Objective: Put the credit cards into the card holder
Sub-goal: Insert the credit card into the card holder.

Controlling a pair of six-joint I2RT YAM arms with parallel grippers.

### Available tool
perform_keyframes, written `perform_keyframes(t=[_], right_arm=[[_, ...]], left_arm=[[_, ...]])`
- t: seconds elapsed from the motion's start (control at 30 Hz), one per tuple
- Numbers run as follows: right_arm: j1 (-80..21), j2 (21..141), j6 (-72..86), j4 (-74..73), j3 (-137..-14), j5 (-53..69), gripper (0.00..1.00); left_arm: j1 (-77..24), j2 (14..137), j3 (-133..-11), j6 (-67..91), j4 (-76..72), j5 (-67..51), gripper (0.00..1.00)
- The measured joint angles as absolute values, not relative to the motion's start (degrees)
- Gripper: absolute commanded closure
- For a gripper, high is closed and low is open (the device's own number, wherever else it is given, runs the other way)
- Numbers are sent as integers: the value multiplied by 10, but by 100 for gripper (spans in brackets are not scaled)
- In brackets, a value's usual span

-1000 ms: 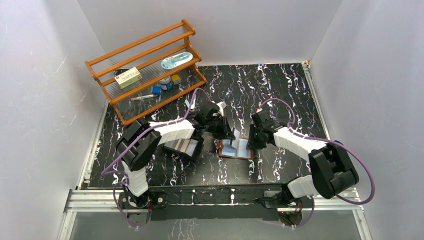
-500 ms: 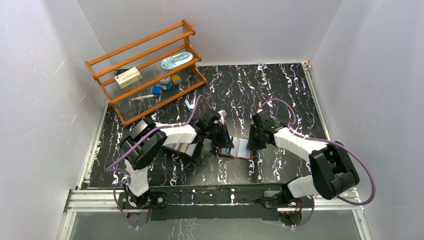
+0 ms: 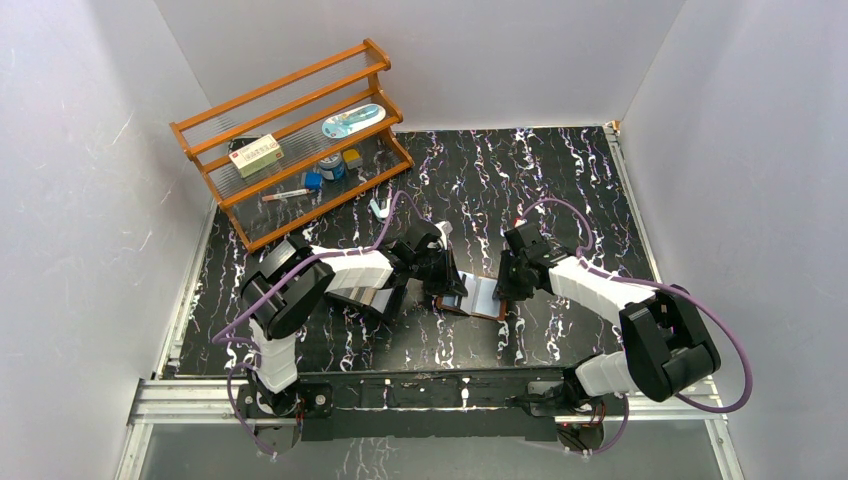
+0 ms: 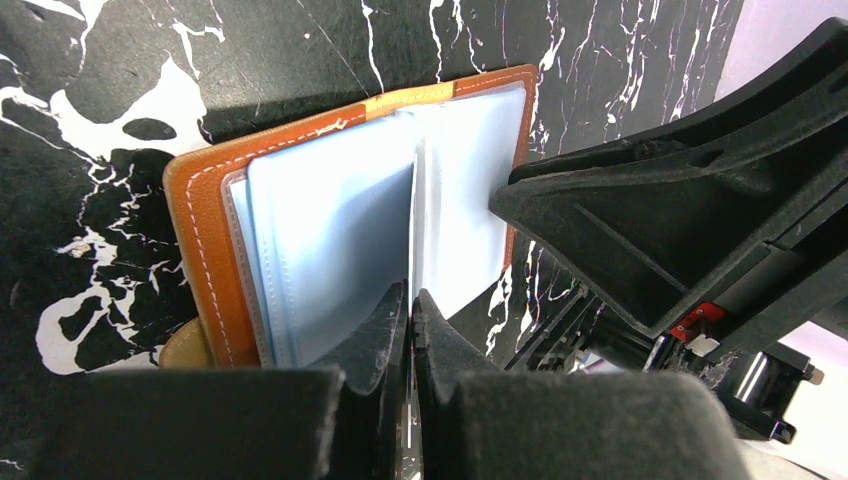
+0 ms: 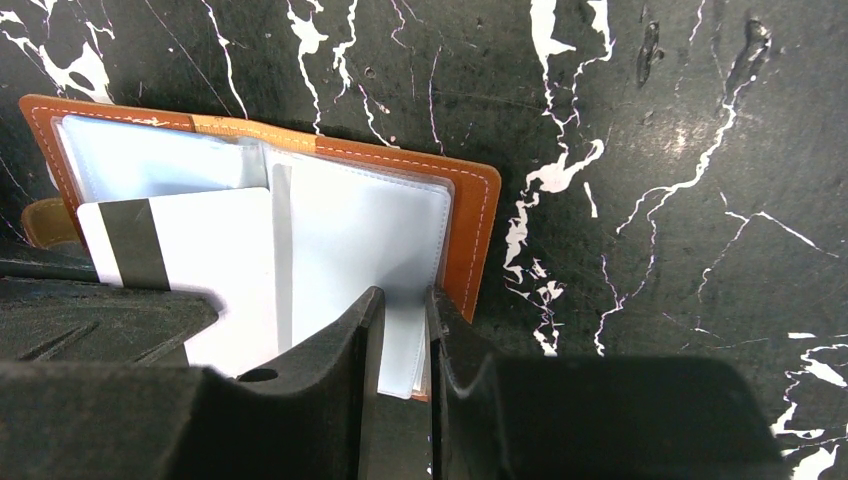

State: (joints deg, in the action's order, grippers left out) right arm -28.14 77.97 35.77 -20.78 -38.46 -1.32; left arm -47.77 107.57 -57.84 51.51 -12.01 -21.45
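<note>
Now my left gripper (image 4: 410, 293) is clamped on a white credit card (image 5: 215, 250) above the open card holder (image 5: 475, 230). The holder lies mid-table (image 5: 650, 200), toward the near edge, and my right gripper (image 5: 403, 297) rests on its right page.

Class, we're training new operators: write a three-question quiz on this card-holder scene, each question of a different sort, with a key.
1. True or false: the card holder lies closed on the table.
2. What is the left gripper shut on? A) a white card with a dark stripe B) a pen C) nothing
3. Fill in: seen from above, the wooden rack stands at the table's far ____ corner.
Key: 1 false, it lies open; 2 A; 3 left.
</note>
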Motion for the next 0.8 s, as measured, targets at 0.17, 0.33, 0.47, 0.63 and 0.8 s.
perform_keyframes(t=[0.17,0.33,0.47,0.63,0.8], right_arm=[[-281,780,358,-207,-384,-13,70],[-281,780,358,-206,-384,-11,70],[-281,780,358,-206,-384,-11,70],[-281,780,358,-206,-384,-11,70],[-281,780,358,-206,-384,-10,70]], left_arm=[[-478,1075,-579,517,-115,-214,100],[-478,1064,-593,514,-87,-213,100],[-478,1063,-605,512,-85,-214,100],[-478,1068,-606,503,-85,-215,100],[-478,1094,-609,494,-95,-225,100]])
